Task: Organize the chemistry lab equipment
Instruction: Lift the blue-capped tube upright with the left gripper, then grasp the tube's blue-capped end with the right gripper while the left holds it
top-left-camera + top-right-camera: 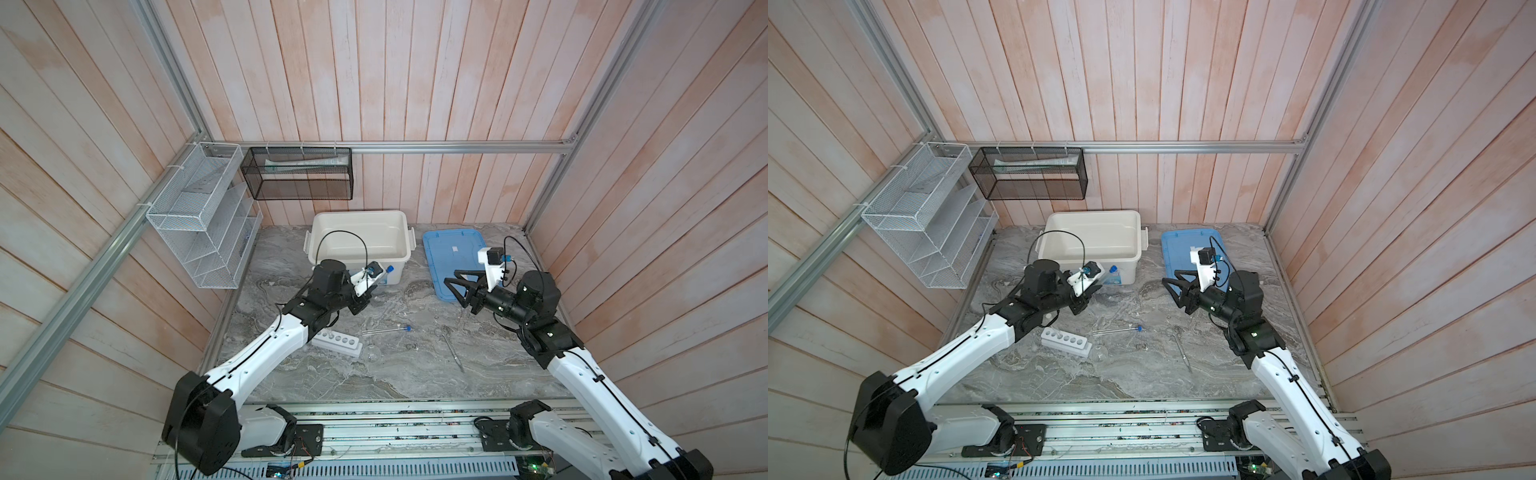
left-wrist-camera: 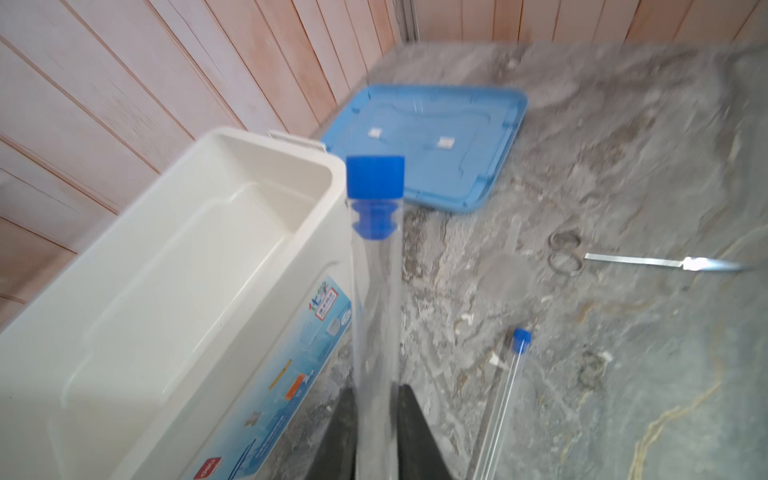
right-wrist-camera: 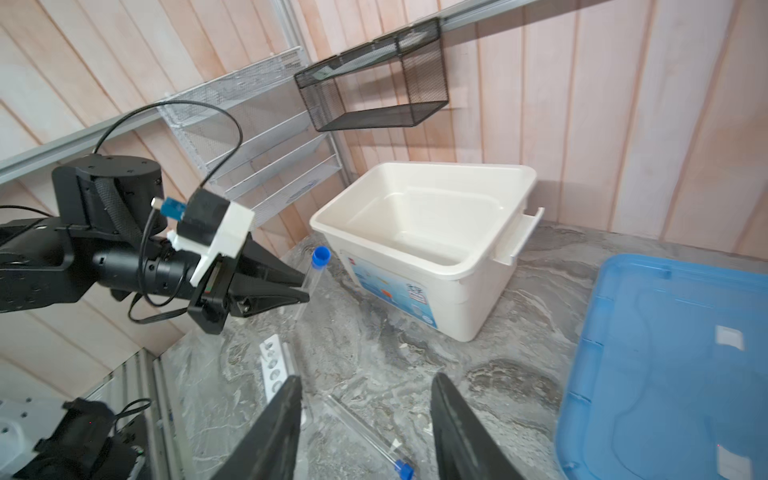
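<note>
One blue-capped tube [image 2: 376, 291] is up off the counter [image 1: 415, 374], pinched in the left claw [image 2: 376, 390], cap end beside the front wall of the open white bin [image 1: 357, 237], centre frame in both top views. A second tube [image 1: 384, 330] lies flat lower down, right of the white rack [image 1: 336, 341]. The blue lid [image 1: 451, 257] lies right of the bin, and the right claw [image 1: 451, 277] hovers over its near edge, half open.
</note>
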You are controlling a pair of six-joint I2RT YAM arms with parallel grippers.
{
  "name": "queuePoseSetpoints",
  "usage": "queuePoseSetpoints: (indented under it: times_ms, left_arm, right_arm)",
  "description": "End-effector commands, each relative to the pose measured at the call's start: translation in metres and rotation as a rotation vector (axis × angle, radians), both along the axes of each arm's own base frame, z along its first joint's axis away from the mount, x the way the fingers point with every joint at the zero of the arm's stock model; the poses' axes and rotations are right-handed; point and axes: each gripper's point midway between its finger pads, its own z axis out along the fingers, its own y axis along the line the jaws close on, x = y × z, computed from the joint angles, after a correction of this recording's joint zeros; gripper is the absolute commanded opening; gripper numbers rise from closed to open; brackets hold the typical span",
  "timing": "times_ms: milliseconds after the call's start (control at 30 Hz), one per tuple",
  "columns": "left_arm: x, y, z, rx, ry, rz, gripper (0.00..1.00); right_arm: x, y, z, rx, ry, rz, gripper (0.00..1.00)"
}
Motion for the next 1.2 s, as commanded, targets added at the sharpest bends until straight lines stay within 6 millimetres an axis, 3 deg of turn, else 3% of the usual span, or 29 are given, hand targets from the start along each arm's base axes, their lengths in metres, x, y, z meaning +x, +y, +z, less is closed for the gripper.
queuePoseSetpoints:
  times_ms: [0, 233, 367, 567, 767, 1167]
  left_arm:
    - [-0.026, -0.007, 0.025, -0.228, 0.065, -0.123, 0.18]
    - [-0.055, 0.003, 0.030, -0.345, 0.137, -0.190, 0.18]
    - [-0.063, 0.002, 0.039, -0.378, 0.137, -0.225, 0.18]
    - [-0.068, -0.002, 0.041, -0.403, 0.171, -0.266, 0.18]
    - [-0.069, -0.004, 0.041, -0.409, 0.181, -0.279, 0.18]
    - [-0.072, -0.005, 0.040, -0.411, 0.195, -0.295, 0.18]
  right_arm:
    - [-0.014, 0.031, 0.010, -0.046, -0.018, 0.121, 0.53]
    - [-0.022, 0.099, 0.032, -0.034, -0.068, 0.292, 0.54]
    - [-0.019, 0.124, 0.032, -0.068, -0.073, 0.327, 0.54]
    - [-0.012, 0.141, 0.028, -0.084, -0.064, 0.340, 0.54]
    - [-0.012, 0.154, 0.022, -0.087, -0.053, 0.377, 0.46]
    - [-0.013, 0.162, 0.020, -0.071, -0.057, 0.397, 0.39]
